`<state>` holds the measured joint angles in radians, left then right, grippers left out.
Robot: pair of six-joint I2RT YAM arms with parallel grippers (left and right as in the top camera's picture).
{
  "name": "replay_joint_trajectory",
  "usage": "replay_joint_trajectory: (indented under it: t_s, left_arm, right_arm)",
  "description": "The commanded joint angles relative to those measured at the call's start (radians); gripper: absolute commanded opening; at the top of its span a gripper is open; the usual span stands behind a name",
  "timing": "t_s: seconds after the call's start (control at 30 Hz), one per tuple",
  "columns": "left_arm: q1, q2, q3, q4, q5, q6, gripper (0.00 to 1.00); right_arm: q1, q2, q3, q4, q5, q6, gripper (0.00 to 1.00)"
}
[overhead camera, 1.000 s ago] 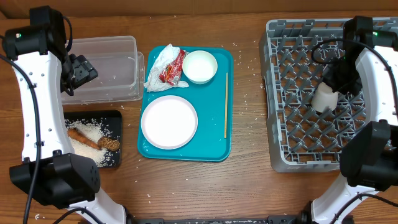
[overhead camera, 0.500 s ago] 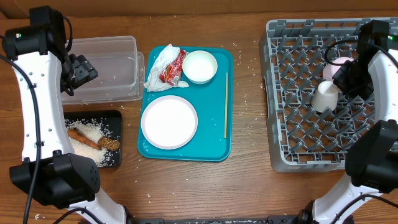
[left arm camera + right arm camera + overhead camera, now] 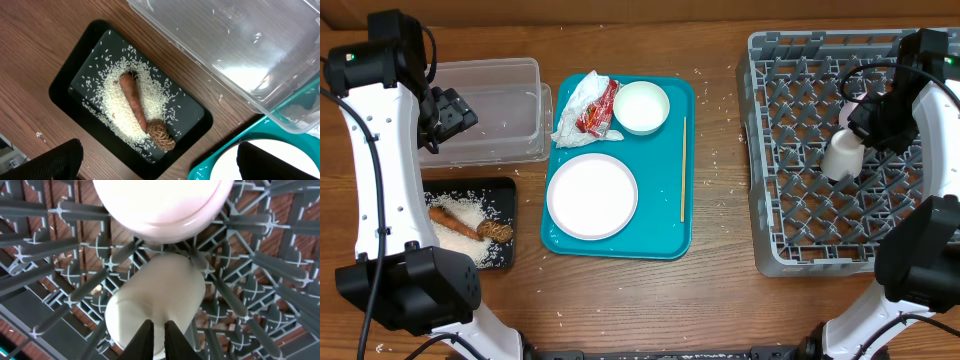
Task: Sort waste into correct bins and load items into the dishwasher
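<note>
Near the table's right edge, the small white cup (image 3: 842, 155) sits among the pegs of the dish rack (image 3: 790, 215), beside a bowl (image 3: 162, 200). The right gripper (image 3: 159, 326), fingers nearly pressed together at the cup's edge, should probably lift straight up so the cup stays seated. The left gripper (image 3: 160, 161) hangs spread wide.

Colours across my brown, wood-grained surface (image 3: 720, 300)

The teal tray (image 3: 670, 235) carries a white plate (image 3: 592, 196), a white bowl (image 3: 641, 107), a white napkin (image 3: 575, 105) and a red-and-white wrapper (image 3: 598, 108) at its far edge, and a pale tan wooden stick (image 3: 683, 168) along its right edge. The tub (image 3: 490, 110) is clear. The black tray (image 3: 500, 190) is speckled with white rice (image 3: 460, 212) around an orange stick (image 3: 452, 221) and a brown lump (image 3: 497, 232). The rack (image 3: 790, 150) is grey, its cup (image 3: 843, 155) white, and the pinkish-white bowl (image 3: 162, 202) sits beside the cup. My arms (image 3: 370, 180) are white with black joints.
</note>
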<state>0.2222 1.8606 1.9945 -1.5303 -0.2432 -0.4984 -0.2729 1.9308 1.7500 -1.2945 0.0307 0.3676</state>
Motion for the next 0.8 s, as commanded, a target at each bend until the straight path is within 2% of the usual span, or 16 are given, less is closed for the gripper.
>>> replay_joint_trajectory:
  t_s: [0.0,0.37,0.77]
  left_arm:
    - [-0.007,-0.017,0.016,-0.001,0.001,0.004,1.00]
    - [-0.007,-0.017,0.016,0.000,0.001,0.004,1.00]
    - [-0.007,-0.017,0.016,0.000,0.001,0.004,1.00]
  right_arm:
    - [0.004,0.008,-0.041,0.018,0.005,-0.013,0.11]
    - [0.002,0.010,-0.027,-0.016,0.116,0.053,0.10]
    - [0.040,-0.050,0.197,-0.190,0.080,0.075,0.08]
